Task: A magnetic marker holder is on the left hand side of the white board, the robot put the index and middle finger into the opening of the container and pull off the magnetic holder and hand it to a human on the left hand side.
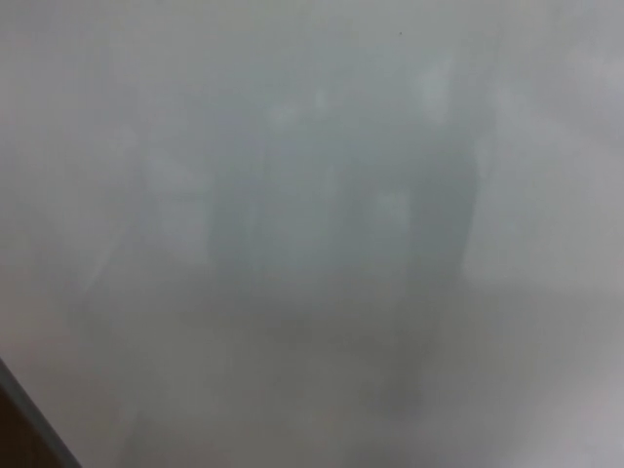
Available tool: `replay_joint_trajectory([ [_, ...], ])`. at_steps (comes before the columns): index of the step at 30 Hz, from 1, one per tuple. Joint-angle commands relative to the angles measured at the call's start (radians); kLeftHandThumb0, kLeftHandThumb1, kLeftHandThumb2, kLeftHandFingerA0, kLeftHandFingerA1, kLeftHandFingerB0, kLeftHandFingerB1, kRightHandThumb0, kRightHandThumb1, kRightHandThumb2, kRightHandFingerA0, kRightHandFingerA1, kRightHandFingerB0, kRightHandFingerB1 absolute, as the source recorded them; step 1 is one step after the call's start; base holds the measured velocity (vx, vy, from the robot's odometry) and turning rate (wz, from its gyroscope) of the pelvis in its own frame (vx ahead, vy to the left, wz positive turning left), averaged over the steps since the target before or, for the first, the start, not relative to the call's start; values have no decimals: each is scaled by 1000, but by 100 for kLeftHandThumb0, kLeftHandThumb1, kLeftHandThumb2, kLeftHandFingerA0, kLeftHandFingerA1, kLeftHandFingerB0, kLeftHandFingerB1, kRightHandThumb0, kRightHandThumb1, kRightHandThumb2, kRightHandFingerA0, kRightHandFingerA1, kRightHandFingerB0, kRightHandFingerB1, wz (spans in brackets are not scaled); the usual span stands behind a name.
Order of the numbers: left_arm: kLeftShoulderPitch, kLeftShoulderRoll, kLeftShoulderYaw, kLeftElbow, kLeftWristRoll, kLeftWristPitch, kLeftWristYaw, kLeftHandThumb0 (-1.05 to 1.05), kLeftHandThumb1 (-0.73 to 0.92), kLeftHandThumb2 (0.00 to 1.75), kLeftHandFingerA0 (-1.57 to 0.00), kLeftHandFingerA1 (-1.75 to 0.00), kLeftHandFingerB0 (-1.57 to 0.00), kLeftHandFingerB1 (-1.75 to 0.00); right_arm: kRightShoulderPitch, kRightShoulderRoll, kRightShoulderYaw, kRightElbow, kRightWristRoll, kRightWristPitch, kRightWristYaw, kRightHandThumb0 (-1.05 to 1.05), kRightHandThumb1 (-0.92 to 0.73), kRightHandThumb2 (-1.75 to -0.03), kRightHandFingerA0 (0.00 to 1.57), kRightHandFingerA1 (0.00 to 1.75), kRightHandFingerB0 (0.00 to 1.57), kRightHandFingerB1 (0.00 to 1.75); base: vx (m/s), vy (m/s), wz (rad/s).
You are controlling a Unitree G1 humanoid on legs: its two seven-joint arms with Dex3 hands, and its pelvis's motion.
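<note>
Whiteboard [322, 146] fills my view; holder and both hands unseen, fingers untellable. Probably pre-reach: find the holder first.

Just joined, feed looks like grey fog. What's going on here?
The head view is filled by the whiteboard surface, pale grey with faint blurry reflections. Its dark frame edge cuts across the bottom left corner. No marker holder, robot hand or person shows, so nothing is visibly being handled at this moment.
</note>
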Motion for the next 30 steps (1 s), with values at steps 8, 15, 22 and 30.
replay_joint_trajectory([
  [8,-145,62,-157,206,340,-239,139,-77,54,90,0,-20,0,-17,-14,4,20,13,-22,6,-13,-59,-70,-62,89,53,71,48,0,0,0],
  [15,-218,94,-222,294,505,-342,317,-73,51,87,0,-17,0,-19,-30,10,49,36,-37,17,-12,-59,-70,-62,88,53,70,48,0,0,0],
  [22,-292,70,-315,352,605,-337,501,-54,42,80,-1,-36,0,-25,-26,-2,72,35,-57,7,-15,-61,-71,-62,87,52,68,47,0,0,0],
  [30,-386,-47,-632,385,894,-477,570,-53,43,82,0,-37,0,-26,-2,-32,0,13,6,-21,5,-60,-73,-63,89,53,69,48,0,0,0],
])
